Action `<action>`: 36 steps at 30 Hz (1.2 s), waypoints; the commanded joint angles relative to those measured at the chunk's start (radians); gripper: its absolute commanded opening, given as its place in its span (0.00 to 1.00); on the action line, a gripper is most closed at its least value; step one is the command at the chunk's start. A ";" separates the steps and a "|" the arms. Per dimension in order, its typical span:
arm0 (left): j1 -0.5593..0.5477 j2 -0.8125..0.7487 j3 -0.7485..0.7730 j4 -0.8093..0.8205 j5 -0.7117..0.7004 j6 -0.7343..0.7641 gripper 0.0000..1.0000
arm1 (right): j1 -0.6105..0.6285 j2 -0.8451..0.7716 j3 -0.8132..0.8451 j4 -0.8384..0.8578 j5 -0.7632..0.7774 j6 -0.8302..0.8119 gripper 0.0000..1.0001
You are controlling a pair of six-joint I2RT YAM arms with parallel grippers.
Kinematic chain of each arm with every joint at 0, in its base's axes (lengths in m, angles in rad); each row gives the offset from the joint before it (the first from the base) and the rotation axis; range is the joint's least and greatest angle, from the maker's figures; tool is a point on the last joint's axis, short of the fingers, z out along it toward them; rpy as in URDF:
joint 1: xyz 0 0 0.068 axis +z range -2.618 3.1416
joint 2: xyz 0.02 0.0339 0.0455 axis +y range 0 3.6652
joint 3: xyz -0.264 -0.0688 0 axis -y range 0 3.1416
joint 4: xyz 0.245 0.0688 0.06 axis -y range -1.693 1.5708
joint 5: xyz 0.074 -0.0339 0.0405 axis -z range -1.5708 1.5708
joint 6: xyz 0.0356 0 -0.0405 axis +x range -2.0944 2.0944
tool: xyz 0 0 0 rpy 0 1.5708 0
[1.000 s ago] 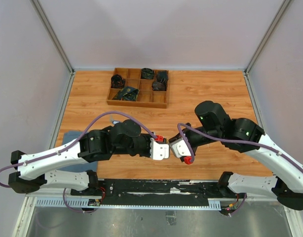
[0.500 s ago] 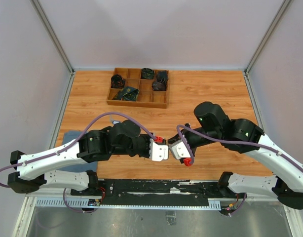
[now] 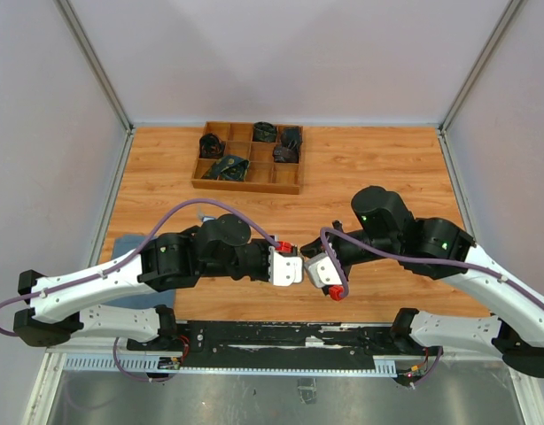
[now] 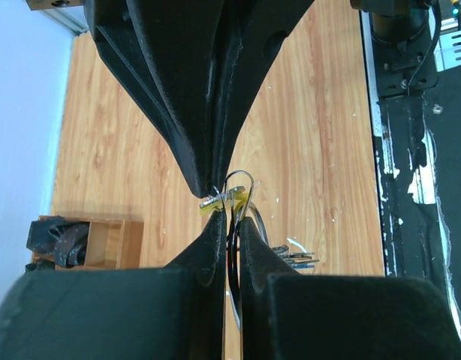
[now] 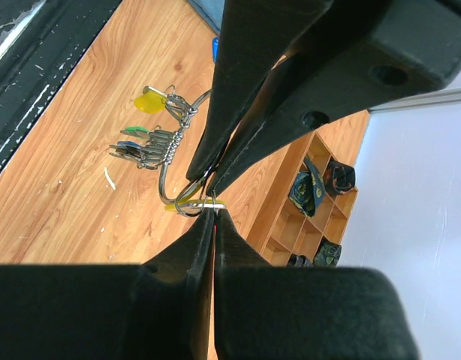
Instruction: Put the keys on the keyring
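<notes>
- While the two arms meet tip to tip above the near part of the table (image 3: 166, 168), the left end effector (image 4: 232, 227) is clamped shut on the wire of the keyring (image 5: 164, 187). The ring is held off the wood, between the two sets of fingers.
- The right end effector (image 5: 213, 216) is also closed, pinching what looks like a small yellow key (image 5: 194, 204) right against the ring's wire. Whether the key's hole has caught the wire's free end is too small to tell.
- Other keys (image 5: 149, 144) with yellow, green and blue heads bunch along the far arc of the ring, so the task seems well along, with threading this key as the step in hand.
- To do it well, the left grip should be firm and motionless, acting only as a vise.
- The right arm should turn the key around the wire's curve in small arcs, not push straight, which would only spring the coil.
- The grip on the key should be on its head, leaving the hole free.
- Main risks: the key twisting in the pads, or the ring swivelling under side load.
</notes>
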 commanded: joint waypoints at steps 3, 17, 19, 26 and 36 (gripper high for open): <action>-0.004 -0.023 0.010 0.079 -0.009 -0.008 0.00 | 0.040 -0.006 -0.012 -0.025 -0.005 -0.006 0.00; -0.005 -0.021 0.005 0.082 -0.021 -0.006 0.01 | 0.045 -0.020 0.011 -0.110 -0.033 -0.021 0.00; -0.004 -0.020 0.006 0.080 -0.022 -0.005 0.00 | 0.045 -0.023 0.015 -0.119 -0.033 -0.024 0.00; -0.005 -0.015 0.004 0.079 -0.025 -0.004 0.01 | 0.046 -0.036 0.017 -0.114 -0.026 -0.025 0.00; -0.004 -0.011 0.002 0.076 -0.029 -0.006 0.01 | 0.045 -0.056 0.011 -0.055 0.025 0.000 0.00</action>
